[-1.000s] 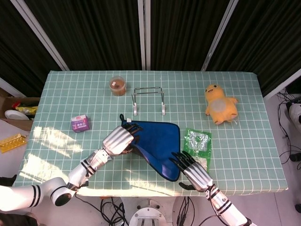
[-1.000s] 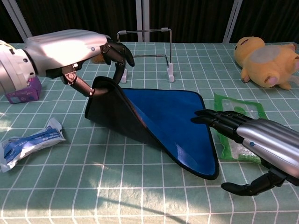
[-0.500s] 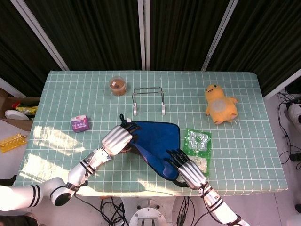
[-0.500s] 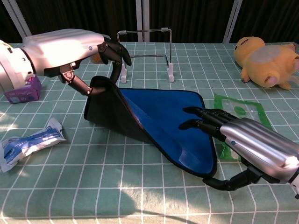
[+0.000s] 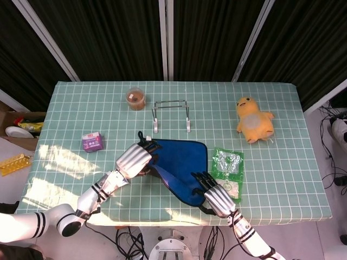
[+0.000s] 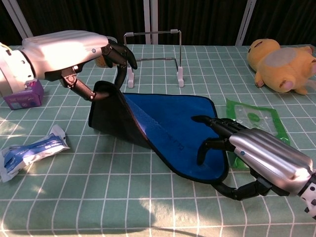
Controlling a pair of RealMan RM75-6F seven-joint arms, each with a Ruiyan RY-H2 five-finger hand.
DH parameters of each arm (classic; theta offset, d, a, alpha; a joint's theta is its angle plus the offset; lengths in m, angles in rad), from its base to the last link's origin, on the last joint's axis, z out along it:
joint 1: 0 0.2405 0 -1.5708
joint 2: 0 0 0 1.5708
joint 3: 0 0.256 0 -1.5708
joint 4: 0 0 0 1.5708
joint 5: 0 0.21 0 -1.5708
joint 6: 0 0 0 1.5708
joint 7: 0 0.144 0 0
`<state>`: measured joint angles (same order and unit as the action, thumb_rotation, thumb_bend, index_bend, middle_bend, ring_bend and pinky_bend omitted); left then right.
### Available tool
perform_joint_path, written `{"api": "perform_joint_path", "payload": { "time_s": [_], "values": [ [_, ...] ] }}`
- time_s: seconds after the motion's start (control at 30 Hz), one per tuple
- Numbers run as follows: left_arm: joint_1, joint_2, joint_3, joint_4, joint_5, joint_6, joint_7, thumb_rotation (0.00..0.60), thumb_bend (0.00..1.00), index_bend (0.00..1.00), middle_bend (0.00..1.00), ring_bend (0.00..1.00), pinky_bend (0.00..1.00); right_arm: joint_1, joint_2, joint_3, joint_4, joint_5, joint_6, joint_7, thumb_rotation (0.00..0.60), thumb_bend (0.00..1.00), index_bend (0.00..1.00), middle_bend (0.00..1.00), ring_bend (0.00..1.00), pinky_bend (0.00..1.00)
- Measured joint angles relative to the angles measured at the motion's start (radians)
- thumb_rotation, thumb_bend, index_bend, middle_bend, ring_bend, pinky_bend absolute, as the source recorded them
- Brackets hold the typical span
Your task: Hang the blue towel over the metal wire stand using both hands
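Left hand: my silver-shelled left hand with black fingers [image 6: 74, 49] pinches the near-left corner of the blue fabric towel with dark bound edge [image 6: 170, 131]; that corner is lifted off the table and the cloth falls from it in a dark fold.
Right hand: my silver-and-black right hand [image 6: 256, 153] sits at the near-right corner of the towel, fingers curled down over the top, thumb low beside the edge. I cannot tell whether the cloth is actually clamped; it reads as closing, not yet a firm hold.
Towel position: flat on the green-and-white checked tablecloth [image 5: 271, 108] apart from the raised corner, in front of the thin metal wire stand with white feet [image 5: 171, 112], near it but not touching.
Progress: early, by my judgement. One corner is secured, the second is being taken. Left to do: lift with both hands, carry to the stand, drape over the top wire.
Towel material: soft, limp, slightly napped; folds under its own weight, so it should sag between my hands.
Stand: bare wire, upright, narrow top bar, light-looking; likely to tip if the towel drags on it.
Neighbours: crinkly green-printed clear plastic packet [image 5: 228, 165] just beside my right hand; yellow plush animal toy [image 5: 252, 118] well apart.
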<state>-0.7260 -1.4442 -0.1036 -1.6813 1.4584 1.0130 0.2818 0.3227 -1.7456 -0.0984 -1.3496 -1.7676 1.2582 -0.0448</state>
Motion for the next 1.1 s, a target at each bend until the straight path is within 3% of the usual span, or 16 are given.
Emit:
{"api": "perform_joint_path", "payload": {
  "time_s": [0.23, 0.47, 0.67, 0.93, 1.1],
  "values": [
    [0.002, 0.002, 0.005, 0.001, -0.003, 0.004, -0.009, 0.600, 0.42, 0.74, 0.23, 0.19, 0.31, -0.005, -0.003, 0.001, 0.014, 0.007, 0.022, 0.004, 0.600, 0.39, 0.65, 0.00, 0.00, 0.00],
    [0.010, 0.015, 0.013, -0.005, 0.003, 0.014, -0.031, 0.600, 0.42, 0.74, 0.23, 0.19, 0.31, -0.006, 0.009, 0.011, 0.004, 0.037, 0.022, 0.026, 0.600, 0.47, 0.74, 0.00, 0.00, 0.00],
    [0.019, 0.035, 0.013, -0.017, 0.001, 0.023, -0.067, 0.600, 0.42, 0.74, 0.23, 0.19, 0.31, -0.008, 0.021, 0.031, -0.003, 0.038, 0.070, 0.075, 0.600, 0.48, 0.81, 0.00, 0.00, 0.00],
    [0.037, 0.024, -0.013, 0.000, -0.041, 0.050, -0.160, 0.600, 0.43, 0.77, 0.26, 0.20, 0.30, 0.008, 0.092, 0.090, -0.085, 0.037, 0.135, 0.167, 0.600, 0.52, 0.82, 0.00, 0.00, 0.00],
    [0.045, 0.008, -0.057, 0.013, -0.112, 0.059, -0.222, 0.600, 0.43, 0.77, 0.26, 0.20, 0.30, 0.033, 0.154, 0.161, -0.173, 0.075, 0.138, 0.180, 0.600, 0.56, 0.84, 0.01, 0.00, 0.00]
  ]
}}
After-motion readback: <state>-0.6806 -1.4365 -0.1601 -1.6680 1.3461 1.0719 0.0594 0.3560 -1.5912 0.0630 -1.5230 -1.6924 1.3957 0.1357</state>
